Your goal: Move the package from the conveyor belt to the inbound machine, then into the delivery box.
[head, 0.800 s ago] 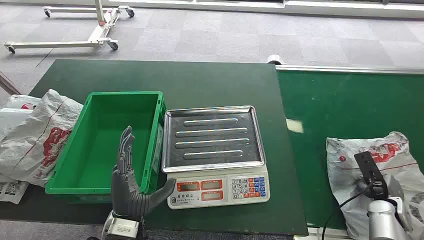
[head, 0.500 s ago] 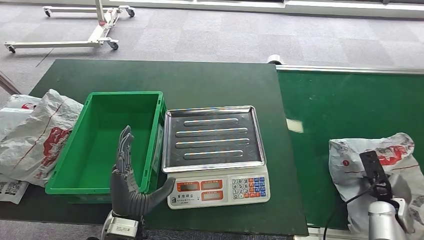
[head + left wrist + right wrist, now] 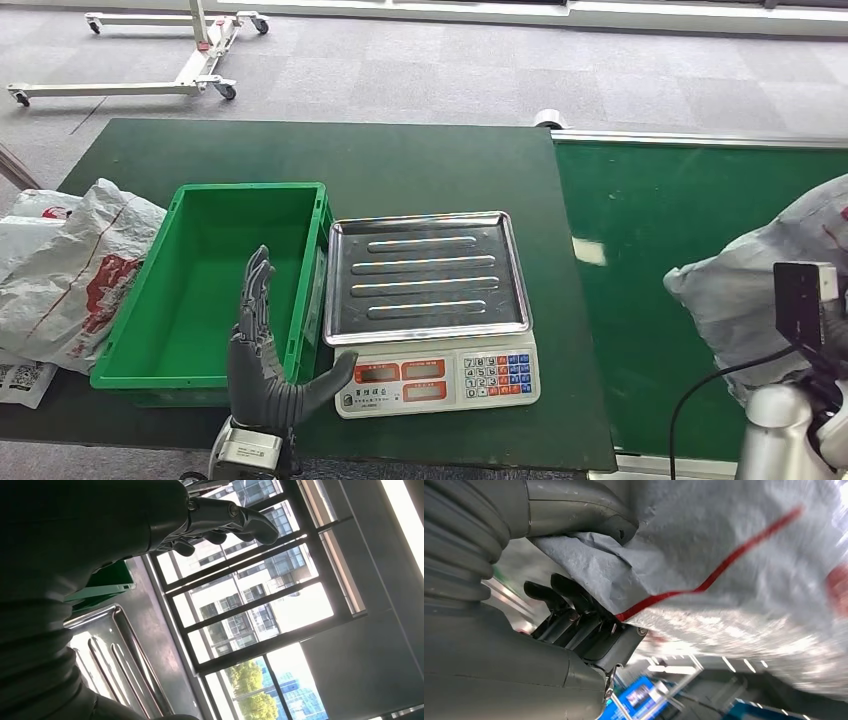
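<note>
Plainly, the crumpled grey plastic mailer package with red print (image 3: 760, 290) hangs above the green conveyor belt (image 3: 660, 250), at its right side and clear of its surface. In the right wrist view the right hand (image 3: 589, 580) clamps a fold of the bag between its thick grey thumb and dark fingers (image 3: 569, 615), presumably so the soft bag can be carried across. The silver-trayed electronic weighing scale (image 3: 430, 290), which I take for the inbound machine, stands on the dark green table (image 3: 420, 165) just beside the belt, a short reach for the load. Next to it sits the green plastic crate (image 3: 200, 290), likely the delivery box. The left hand (image 3: 265, 350) stands upright with fingers spread and nothing in it, before the crate, seemingly ready to receive. Other grey bags (image 3: 70, 270) lie left of the crate.
</note>
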Controlling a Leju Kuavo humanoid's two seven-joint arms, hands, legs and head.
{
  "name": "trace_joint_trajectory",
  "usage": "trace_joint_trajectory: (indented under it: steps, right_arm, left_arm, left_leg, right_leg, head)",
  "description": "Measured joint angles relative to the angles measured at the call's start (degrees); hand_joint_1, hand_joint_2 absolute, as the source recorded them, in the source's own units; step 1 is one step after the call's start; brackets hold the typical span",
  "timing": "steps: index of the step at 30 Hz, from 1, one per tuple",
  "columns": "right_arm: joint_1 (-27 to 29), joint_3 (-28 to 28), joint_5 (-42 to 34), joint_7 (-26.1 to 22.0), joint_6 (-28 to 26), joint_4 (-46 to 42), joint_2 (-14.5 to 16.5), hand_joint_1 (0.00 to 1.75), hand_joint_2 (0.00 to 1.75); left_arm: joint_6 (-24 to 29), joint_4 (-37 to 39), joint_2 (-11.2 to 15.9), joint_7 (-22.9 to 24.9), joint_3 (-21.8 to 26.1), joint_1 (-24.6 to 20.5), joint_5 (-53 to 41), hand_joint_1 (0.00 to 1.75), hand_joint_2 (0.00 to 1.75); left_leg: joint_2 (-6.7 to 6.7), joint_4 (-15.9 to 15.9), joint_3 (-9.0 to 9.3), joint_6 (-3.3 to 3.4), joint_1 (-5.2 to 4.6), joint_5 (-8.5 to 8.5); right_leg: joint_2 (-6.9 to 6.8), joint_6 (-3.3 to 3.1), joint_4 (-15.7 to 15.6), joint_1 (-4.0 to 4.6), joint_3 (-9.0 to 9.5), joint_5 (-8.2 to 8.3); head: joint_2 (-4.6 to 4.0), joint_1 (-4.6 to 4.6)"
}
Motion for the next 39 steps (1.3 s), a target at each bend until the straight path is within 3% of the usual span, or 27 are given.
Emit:
trace_joint_trajectory:
  steps: [4,9,15,19,26,34,39]
  right_arm:
    - [0.92,3.78,1.73,-0.79,-2.75,-4.34,0.76,1.75,1.75]
    - [3.36,10.43,1.71,-6.21,-3.58,-10.46,3.26,1.75,1.75]
    - [6.14,27.21,8.3,-7.29,-1.72,-14.34,3.76,1.75,1.75]
    - [7.22,38.45,13.57,-5.59,-2.42,-14.35,3.56,1.75,1.75]
    - [6.62,51.47,10.18,-6.33,-3.42,-12.33,1.67,1.75,1.75]
    - [3.7,58.66,4.84,-7.73,-3.45,-9.09,0.52,1.75,1.75]
    - [0.32,55.67,0.82,-6.52,-3.45,-5.85,1.0,1.75,1.75]
  left_arm:
    - [-0.07,0.05,-0.53,0.01,0.26,-0.1,-0.21,0.0,1.75]
    - [0.82,0.16,-0.64,0.01,0.28,-0.14,-0.15,0.0,1.75]
    - [1.37,0.61,-0.6,0.0,0.28,-0.8,0.88,0.0,1.75]
    - [2.03,1.43,-0.45,0.01,0.18,-1.36,1.91,0.0,1.75]
    - [4.41,3.15,0.54,0.01,-0.74,-2.44,4.25,0.0,1.75]
    - [6.18,5.38,1.55,0.01,-2.02,-4.06,5.35,0.0,1.75]
    - [8.79,6.03,2.72,-0.01,-3.57,-3.97,6.72,0.0,1.75]
  left_leg:
    - [0.0,0.01,0.01,0.0,0.0,0.0]
    - [0.0,-0.02,0.02,-0.01,0.02,-0.01]
    - [0.05,-0.04,0.03,-0.05,0.08,-0.01]
    - [0.04,-0.04,0.04,-0.06,0.08,-0.01]
    - [0.04,-0.03,0.02,-0.06,0.07,-0.01]
    - [0.04,-0.03,0.04,-0.06,0.07,0.0]
    - [0.04,-0.02,0.03,-0.06,0.06,0.0]
  right_leg:
    - [0.0,0.0,0.0,0.0,0.01,0.01]
    - [0.04,-0.01,0.0,0.03,0.0,-0.01]
    - [0.05,-0.05,0.01,0.09,-0.01,-0.05]
    - [0.03,-0.05,0.01,0.09,-0.01,-0.06]
    - [0.04,-0.05,0.01,0.06,-0.01,-0.05]
    - [0.05,-0.05,0.01,0.07,0.0,-0.05]
    - [0.05,-0.05,0.01,0.06,0.0,-0.03]
  head:
    - [0.0,0.0]
    - [0.0,-0.01]
    - [0.0,-0.01]
    - [0.0,-0.01]
    - [0.0,-0.01]
    - [0.0,-0.01]
    - [0.0,-0.02]
